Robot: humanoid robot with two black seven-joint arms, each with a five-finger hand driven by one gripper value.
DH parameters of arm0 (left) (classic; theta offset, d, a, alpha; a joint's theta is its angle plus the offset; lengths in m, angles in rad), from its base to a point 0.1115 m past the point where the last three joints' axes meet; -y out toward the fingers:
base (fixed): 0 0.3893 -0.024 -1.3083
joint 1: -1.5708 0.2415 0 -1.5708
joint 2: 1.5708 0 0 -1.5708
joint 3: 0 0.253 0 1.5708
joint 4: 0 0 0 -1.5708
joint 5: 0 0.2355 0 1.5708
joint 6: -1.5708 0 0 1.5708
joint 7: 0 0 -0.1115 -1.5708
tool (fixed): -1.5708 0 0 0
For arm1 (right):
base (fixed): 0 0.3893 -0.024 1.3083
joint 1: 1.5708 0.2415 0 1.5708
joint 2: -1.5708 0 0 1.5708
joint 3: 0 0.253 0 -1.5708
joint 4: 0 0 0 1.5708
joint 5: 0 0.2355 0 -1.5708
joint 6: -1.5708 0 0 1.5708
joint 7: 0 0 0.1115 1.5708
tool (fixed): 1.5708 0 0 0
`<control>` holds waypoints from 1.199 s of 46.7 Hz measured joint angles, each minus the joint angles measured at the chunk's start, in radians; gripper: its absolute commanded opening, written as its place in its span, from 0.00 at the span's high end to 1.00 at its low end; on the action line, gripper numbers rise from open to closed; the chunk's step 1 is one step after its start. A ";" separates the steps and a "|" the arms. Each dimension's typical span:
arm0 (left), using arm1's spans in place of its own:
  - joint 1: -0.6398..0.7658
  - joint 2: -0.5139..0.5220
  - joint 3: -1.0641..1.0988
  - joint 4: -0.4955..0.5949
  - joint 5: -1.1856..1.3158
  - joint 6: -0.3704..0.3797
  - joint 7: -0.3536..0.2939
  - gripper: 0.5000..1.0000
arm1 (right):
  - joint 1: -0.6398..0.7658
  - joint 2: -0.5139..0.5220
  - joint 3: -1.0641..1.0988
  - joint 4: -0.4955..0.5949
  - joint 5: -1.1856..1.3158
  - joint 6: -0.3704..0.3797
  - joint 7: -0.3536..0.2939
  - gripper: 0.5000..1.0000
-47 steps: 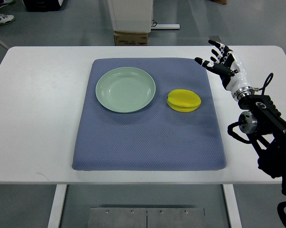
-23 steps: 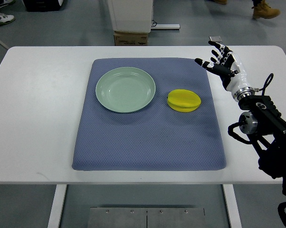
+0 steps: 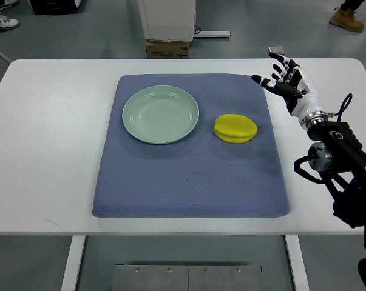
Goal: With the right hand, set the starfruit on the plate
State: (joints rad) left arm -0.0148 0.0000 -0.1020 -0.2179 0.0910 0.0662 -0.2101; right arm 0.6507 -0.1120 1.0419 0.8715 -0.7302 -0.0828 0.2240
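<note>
A yellow starfruit (image 3: 235, 128) lies on the blue mat (image 3: 192, 176), just right of an empty pale green plate (image 3: 161, 114). My right hand (image 3: 284, 81) hovers over the white table at the mat's far right corner, up and to the right of the starfruit and apart from it. Its fingers are spread and hold nothing. The left arm does not show.
The white table (image 3: 49, 145) carries the mat. A cardboard box (image 3: 167, 48) and a white cabinet base stand on the floor behind the table. A person's boot (image 3: 346, 18) shows at the top right.
My right hand has shifted very slightly to the right. The person's boot has moved right along the floor. The starfruit and plate have not moved.
</note>
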 measured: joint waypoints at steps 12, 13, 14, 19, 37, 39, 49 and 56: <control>0.000 0.000 0.000 0.000 0.000 0.000 0.000 0.00 | 0.012 -0.008 -0.019 0.001 0.000 0.001 -0.001 0.00; 0.000 0.000 0.000 0.000 0.000 0.000 0.000 0.00 | 0.013 -0.009 -0.022 0.001 0.000 0.001 -0.001 0.00; 0.000 0.000 0.000 0.000 0.000 0.000 0.000 0.00 | 0.014 -0.009 -0.025 0.002 0.000 0.001 -0.001 0.00; 0.000 0.000 0.000 0.000 0.000 0.000 0.000 0.00 | 0.017 -0.021 -0.058 0.004 0.000 0.002 -0.001 0.00; 0.001 0.000 0.000 0.000 0.000 0.001 0.000 0.00 | 0.119 -0.102 -0.282 0.006 -0.018 0.002 0.010 0.00; 0.001 0.000 0.000 0.000 0.000 0.000 0.000 0.00 | 0.129 -0.111 -0.306 0.006 -0.020 0.002 0.010 0.00; 0.000 0.000 0.000 0.000 0.000 0.000 0.000 0.00 | 0.174 -0.141 -0.440 0.006 -0.099 0.004 0.015 0.00; 0.001 0.000 0.000 0.000 0.000 0.000 0.000 0.00 | 0.199 -0.143 -0.520 0.006 -0.162 0.005 0.023 0.00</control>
State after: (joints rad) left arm -0.0143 0.0000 -0.1020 -0.2178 0.0910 0.0665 -0.2102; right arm 0.8500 -0.2547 0.5217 0.8776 -0.8924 -0.0782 0.2470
